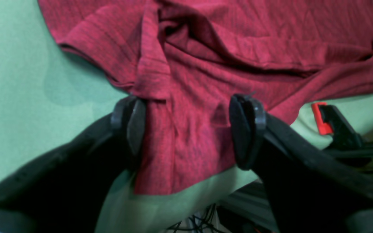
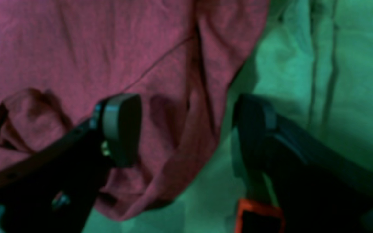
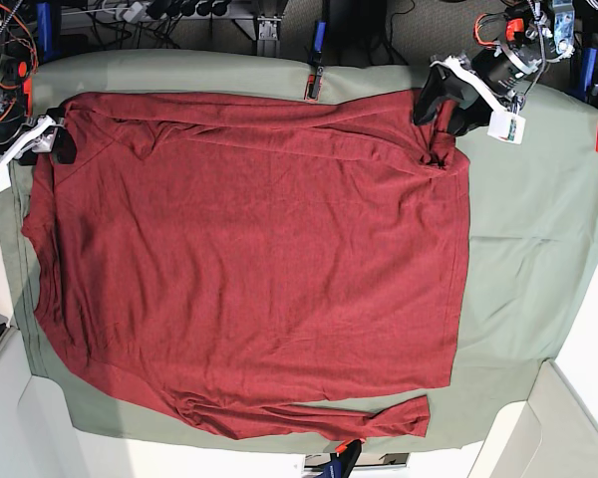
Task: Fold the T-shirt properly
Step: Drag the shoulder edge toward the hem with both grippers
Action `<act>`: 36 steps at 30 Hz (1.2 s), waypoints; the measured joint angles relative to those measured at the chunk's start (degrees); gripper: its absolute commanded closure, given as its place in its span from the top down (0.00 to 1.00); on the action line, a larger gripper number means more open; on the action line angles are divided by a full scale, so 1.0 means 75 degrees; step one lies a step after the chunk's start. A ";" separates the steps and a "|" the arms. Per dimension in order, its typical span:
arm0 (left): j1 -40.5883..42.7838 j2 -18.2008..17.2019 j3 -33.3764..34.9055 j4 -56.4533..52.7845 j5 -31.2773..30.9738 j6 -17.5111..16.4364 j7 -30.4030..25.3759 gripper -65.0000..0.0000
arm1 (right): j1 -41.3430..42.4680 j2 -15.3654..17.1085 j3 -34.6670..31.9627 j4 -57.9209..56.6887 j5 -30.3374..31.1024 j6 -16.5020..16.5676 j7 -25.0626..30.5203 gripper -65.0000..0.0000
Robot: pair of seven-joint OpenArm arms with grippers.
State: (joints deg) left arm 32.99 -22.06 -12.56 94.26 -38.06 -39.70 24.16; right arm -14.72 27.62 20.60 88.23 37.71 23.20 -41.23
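**Red shirt spread flat, both claws open**

Far left: right gripper [image 3: 52,137] at the shirt's corner, jaws spread wide, one pad over fabric, gripping nothing. Middle: T-shirt [image 3: 249,259] laid out across the green table cloth [image 3: 518,249], sleeve folded along the near edge. Far right: left gripper [image 3: 441,121] partly open, straddling a bunched corner, not pinching. No readable writing or logos anywhere.

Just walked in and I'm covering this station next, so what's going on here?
A two-armed robot is starting to fold a dark red T-shirt, which lies spread almost flat on the green table cloth. Both arms are at the shirt's far edge, one at each corner. The left hand is open with a corner of fabric between its fingers, and the right hand is open astride the shirt's edge. Nothing is gripped or folded yet.
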 measured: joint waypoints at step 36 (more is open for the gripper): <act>0.0994 -0.0329 -0.2157 0.2460 -0.1113 0.0023 0.1460 0.00 | -0.0009 -0.0020 0.1448 0.0653 0.0854 0.0542 -0.0627 0.00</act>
State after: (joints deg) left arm 40.45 -24.53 -28.73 112.71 -46.41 -39.53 35.11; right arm -14.79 27.46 31.46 93.12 44.12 27.27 -45.93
